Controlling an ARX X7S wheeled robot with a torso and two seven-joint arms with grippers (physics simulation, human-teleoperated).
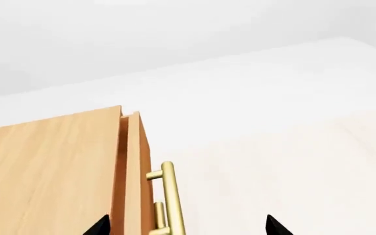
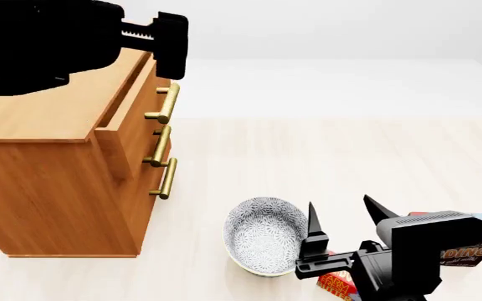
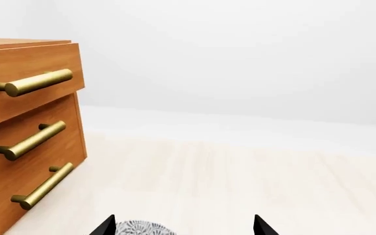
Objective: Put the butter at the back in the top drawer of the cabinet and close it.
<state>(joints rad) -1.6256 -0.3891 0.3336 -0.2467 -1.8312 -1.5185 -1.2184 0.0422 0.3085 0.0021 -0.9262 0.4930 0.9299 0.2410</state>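
Top drawer [image 1: 133, 181] ajar, brass handle [image 1: 171, 198]

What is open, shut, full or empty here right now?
Top drawer: pulled partly open.
Two lower drawers: shut.
Bowl: upright, empty.
Left gripper: open, empty, by the top handle.
Right gripper: open, empty.
Butter: on the floor.

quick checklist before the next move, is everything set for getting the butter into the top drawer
1. Top drawer pulled out: ok, slightly open, maybe too little for the box.
2. Left gripper open by the top handle: ok, fingertips apart, holding nothing.
3. Right gripper open: ok, empty.
4. Butter located: cannot tell fully, mostly hidden behind the right arm.
5. Bowl clear of the butter: cannot tell, they sit close.
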